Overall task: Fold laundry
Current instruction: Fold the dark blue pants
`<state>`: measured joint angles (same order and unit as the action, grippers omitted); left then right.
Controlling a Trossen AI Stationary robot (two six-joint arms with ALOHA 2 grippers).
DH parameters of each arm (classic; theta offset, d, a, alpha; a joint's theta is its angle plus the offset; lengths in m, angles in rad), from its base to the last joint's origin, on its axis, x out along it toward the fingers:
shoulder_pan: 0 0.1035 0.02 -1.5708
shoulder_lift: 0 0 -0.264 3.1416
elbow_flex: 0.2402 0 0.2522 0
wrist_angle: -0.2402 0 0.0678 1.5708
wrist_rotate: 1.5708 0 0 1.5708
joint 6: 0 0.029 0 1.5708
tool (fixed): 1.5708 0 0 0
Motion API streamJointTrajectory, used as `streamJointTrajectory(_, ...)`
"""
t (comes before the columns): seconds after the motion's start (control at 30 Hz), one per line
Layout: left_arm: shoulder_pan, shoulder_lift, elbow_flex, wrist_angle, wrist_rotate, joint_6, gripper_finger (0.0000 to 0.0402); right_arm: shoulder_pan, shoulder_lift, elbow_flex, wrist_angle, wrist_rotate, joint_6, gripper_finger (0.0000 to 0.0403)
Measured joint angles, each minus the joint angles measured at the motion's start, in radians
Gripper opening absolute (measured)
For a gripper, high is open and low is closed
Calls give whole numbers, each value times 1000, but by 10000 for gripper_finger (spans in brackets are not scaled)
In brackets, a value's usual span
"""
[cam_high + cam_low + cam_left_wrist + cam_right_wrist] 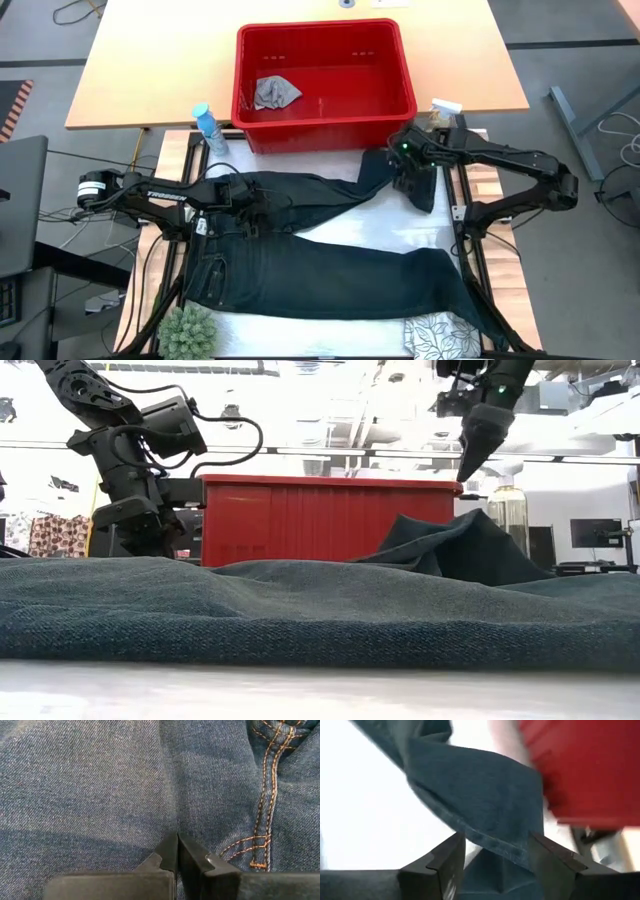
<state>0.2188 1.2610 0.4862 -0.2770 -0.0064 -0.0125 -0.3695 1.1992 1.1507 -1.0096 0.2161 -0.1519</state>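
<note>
- High view: the jeans are spread across the table before the red basket; the small grey cloth lies inside it.
- Left wrist view: the left gripper is pressed closed on denim.
- Right wrist view: the right gripper is spread, a leg hem below its fingers, ungripped.

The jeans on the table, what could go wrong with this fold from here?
1. The right hand is open above the jeans leg hem, with nothing between its fingers, so the raised fold could slump or land crooked.
2. That leg end lies close beside the red basket and might catch on its wall.
3. The left hand, shut and pressed on the denim near the fly, could drag the waist if it slides.
</note>
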Motion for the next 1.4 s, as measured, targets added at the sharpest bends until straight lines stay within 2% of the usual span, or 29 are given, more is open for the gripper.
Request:
streamJointTrajectory(0.2,0,0,0,-2,-10,-32,0,162,16,-20,-38,26,-231,244)
streamJointTrajectory(0.37,0,0,0,-2,-25,-38,0,260,119,-25,-58,169,-369,244)
streamJointTrajectory(0.53,0,0,0,-2,-28,-41,0,262,250,-26,-56,351,-432,244)
streamJointTrajectory(0.63,0,0,0,-2,-28,-46,0,234,322,-26,-66,385,-427,239)
streamJointTrajectory(0.73,0,0,0,-2,-28,-59,0,220,370,-26,-85,401,-426,196)
streamJointTrajectory(0.83,0,0,0,-3,-28,-63,0,225,391,-7,-121,401,-415,91)
streamJointTrajectory(0.87,0,0,0,-3,-28,-63,0,228,393,9,-144,386,-402,48)
streamJointTrajectory(0.9,0,0,0,-3,-27,-63,0,228,394,28,-173,351,-381,28)
streamJointTrajectory(1.0,0,0,0,-3,-28,-60,0,227,390,96,-248,255,-253,24)
streamJointTrajectory(1.1,0,0,0,-3,-28,-53,0,227,386,198,-352,114,-152,24)
streamJointTrajectory(1.17,0,0,0,-3,-32,-53,0,223,386,279,-430,-21,-87,23)
streamJointTrajectory(1.27,0,0,0,-3,-34,-46,0,189,399,390,-507,-276,19,23)
streamJointTrajectory(1.4,0,0,0,-3,-35,-35,0,113,400,476,-497,-560,143,23)
